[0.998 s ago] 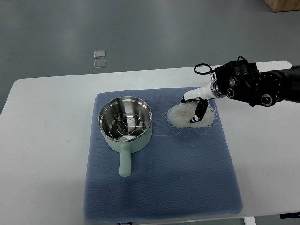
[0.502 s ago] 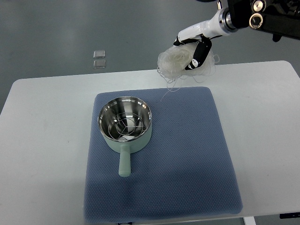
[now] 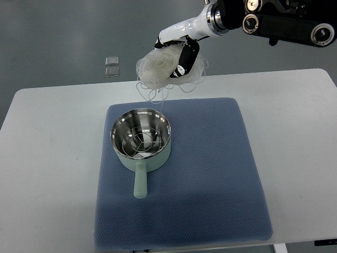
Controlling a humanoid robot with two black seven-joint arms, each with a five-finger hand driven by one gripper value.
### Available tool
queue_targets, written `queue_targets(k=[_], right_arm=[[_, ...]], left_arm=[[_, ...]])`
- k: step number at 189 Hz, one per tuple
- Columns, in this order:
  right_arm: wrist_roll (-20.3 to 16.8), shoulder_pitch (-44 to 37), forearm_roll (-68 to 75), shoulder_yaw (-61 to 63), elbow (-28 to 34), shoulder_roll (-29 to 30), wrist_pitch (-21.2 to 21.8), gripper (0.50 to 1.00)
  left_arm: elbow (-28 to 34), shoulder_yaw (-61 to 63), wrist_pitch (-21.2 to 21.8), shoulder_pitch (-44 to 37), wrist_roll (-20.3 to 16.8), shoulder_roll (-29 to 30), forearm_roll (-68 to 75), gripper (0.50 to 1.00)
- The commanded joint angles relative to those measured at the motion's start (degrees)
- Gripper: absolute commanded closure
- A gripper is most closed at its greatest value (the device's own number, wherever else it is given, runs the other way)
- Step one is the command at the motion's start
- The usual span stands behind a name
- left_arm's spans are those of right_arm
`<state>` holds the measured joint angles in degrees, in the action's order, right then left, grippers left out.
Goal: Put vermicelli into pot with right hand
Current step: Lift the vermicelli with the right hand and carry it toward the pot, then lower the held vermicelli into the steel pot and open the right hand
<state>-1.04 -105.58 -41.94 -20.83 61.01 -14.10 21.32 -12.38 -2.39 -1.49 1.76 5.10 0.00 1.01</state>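
A pale translucent nest of vermicelli (image 3: pixel 158 71) hangs in the air, loose strands trailing down toward the pot. My right hand (image 3: pixel 176 55), white with black finger parts, is shut on it; its arm enters from the upper right. The mint-green pot (image 3: pixel 140 139) with a shiny steel inside stands on the left half of the blue mat (image 3: pixel 210 174), handle pointing toward the near edge. The vermicelli is above and just behind the pot's far rim. The left hand does not show.
The blue mat lies on a white table (image 3: pixel 47 158). Two small clear squares (image 3: pixel 111 66) lie on the grey floor beyond the table's far edge.
My right hand lifted the vermicelli off the mat's right side, then carried it up and leftward to above the pot's far rim. The pot has not moved.
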Motion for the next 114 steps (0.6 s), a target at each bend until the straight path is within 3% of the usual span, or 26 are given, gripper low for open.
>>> queue_targets(k=[1, 35, 114], right_arm=[[0.16, 1.78, 0.89, 0.00, -3.09, 5.13, -0.66, 1.000], [0.25, 6.35, 0.80, 0.00, -8.89, 14.00, -1.54, 1.000], [0.34, 12.50, 0.80, 0.18, -13.90, 14.10, -1.54, 1.000]], left_arm=[[-0.01, 0.02, -0.01, 0.00, 0.00, 0.00, 0.05, 0.500], [0.08, -0.07, -0.01, 0.00, 0.00, 0.00, -0.04, 0.500], [0.25, -0.07, -0.01, 0.00, 0.00, 0.00, -0.04, 0.500]])
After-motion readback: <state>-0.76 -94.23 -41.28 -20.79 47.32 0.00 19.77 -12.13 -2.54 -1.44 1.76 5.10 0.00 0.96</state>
